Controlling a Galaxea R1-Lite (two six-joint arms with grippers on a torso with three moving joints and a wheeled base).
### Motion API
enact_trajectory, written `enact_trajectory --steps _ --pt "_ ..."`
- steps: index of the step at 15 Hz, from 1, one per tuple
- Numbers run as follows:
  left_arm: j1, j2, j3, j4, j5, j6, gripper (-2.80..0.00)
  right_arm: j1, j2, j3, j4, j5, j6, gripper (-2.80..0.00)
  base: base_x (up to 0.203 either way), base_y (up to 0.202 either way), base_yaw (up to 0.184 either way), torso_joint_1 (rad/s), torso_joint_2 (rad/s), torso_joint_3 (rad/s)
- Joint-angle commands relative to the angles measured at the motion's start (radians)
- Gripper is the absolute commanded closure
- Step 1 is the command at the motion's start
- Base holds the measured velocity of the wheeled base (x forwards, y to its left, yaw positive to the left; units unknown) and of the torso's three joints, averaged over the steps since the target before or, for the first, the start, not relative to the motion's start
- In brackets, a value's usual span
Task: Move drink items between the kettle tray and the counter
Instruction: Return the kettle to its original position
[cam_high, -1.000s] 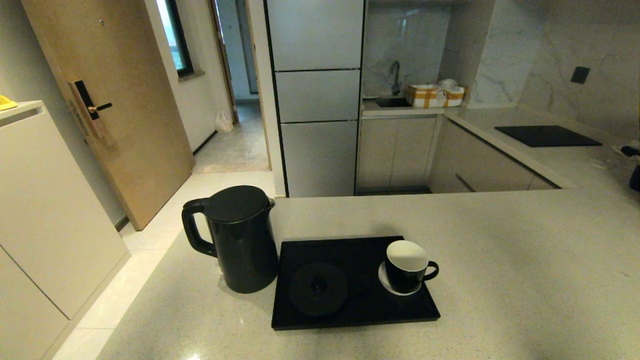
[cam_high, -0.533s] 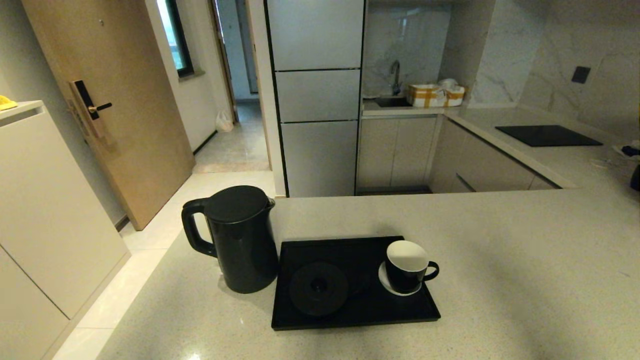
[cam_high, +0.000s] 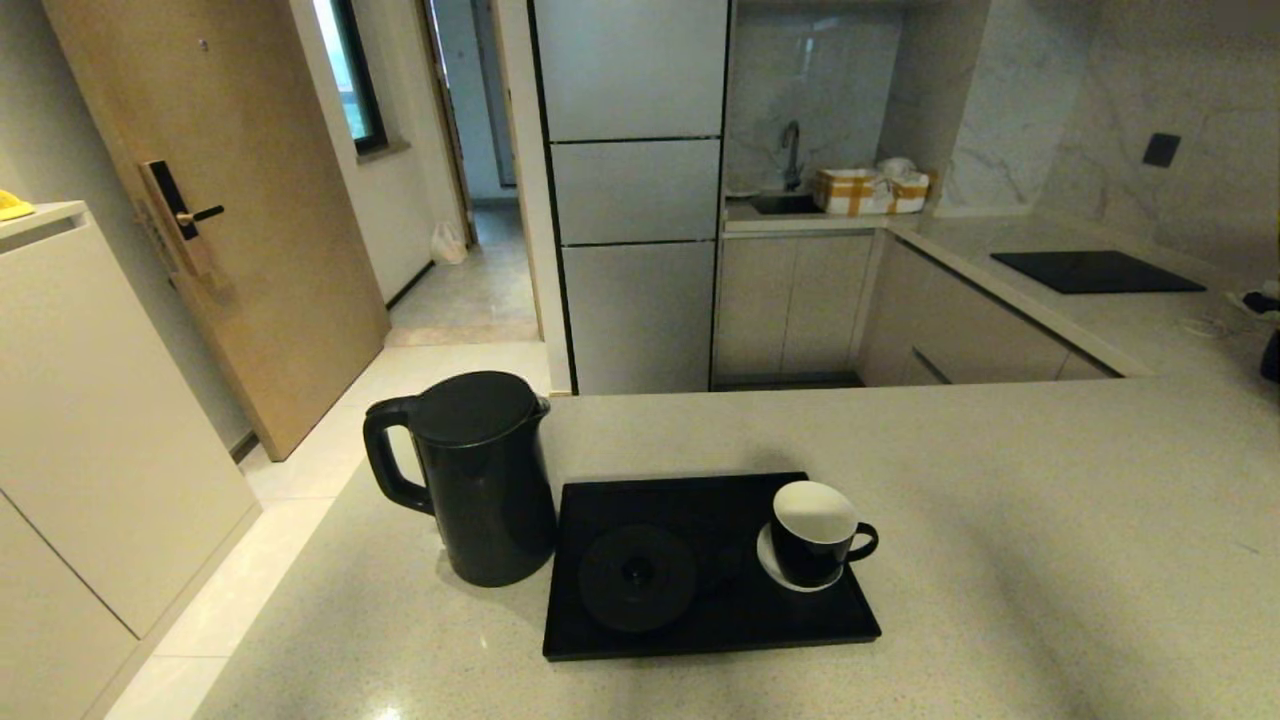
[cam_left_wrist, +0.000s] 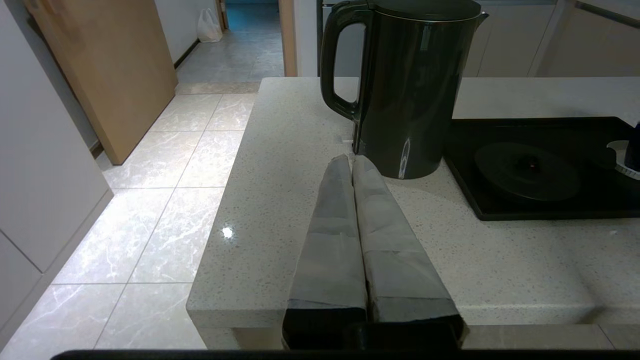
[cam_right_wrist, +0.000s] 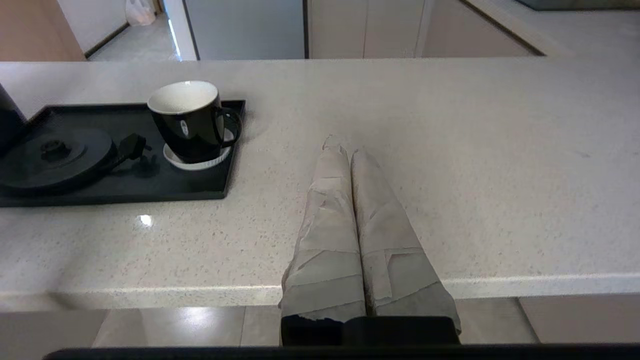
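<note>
On counter (cam_high: 1000, 520), matte black loop-handled kettle (cam_high: 480, 480).

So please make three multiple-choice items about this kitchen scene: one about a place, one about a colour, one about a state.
1. Where does the tall matte black electric kettle stand?
A. On the pale speckled stone counter, beside the flat rectangular black tray
B. On the flat round black kettle base
C. On the small white saucer

2. What colour is the inside of the small black cup?
A. Red
B. White
C. Black

3. In what state is the left claw?
A. Shut, holding nothing
B. Wide open
C. Shut on the kettle handle

Answers: 1 A, the kettle stands left of the tray and the round base lies bare. 2 B, the head view shows a white interior. 3 A, its taped fingers meet, short of the kettle.
</note>
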Motion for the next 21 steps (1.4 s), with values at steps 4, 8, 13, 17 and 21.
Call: enact_trajectory --steps 4,8,13,17,21 --pt "0.001 0.001 0.0 -0.001 0.0 -0.001 0.0 0.0 0.002 0.0 -0.005 -0.003 0.031 0.0 0.0 0.0 0.0 0.0 0.0 0.0" --pt "0.001 0.001 0.0 -0.002 0.0 0.001 0.0 0.0 0.002 0.0 -0.005 -0.003 0.031 0.0 0.0 0.0 0.0 0.0 0.0 0.0" --pt "0.002 0.108 -0.241 0.071 0.051 0.07 0.0 0.0 0.002 0.0 -0.005 -0.003 0.031 0.0 0.0 0.0 0.0 0.0 0.0 0.0" --pt "0.002 0.507 -0.471 0.206 0.118 0.073 0.0 0.0 0.002 0.0 -0.005 -0.003 0.031 0.0 0.0 0.0 0.0 0.0 0.0 0.0" --pt "0.003 0.973 -0.389 -0.055 0.14 0.078 0.0 0.0 0.002 0.0 -0.005 -0.003 0.031 0.0 0.0 0.0 0.0 0.0 0.0 0.0"
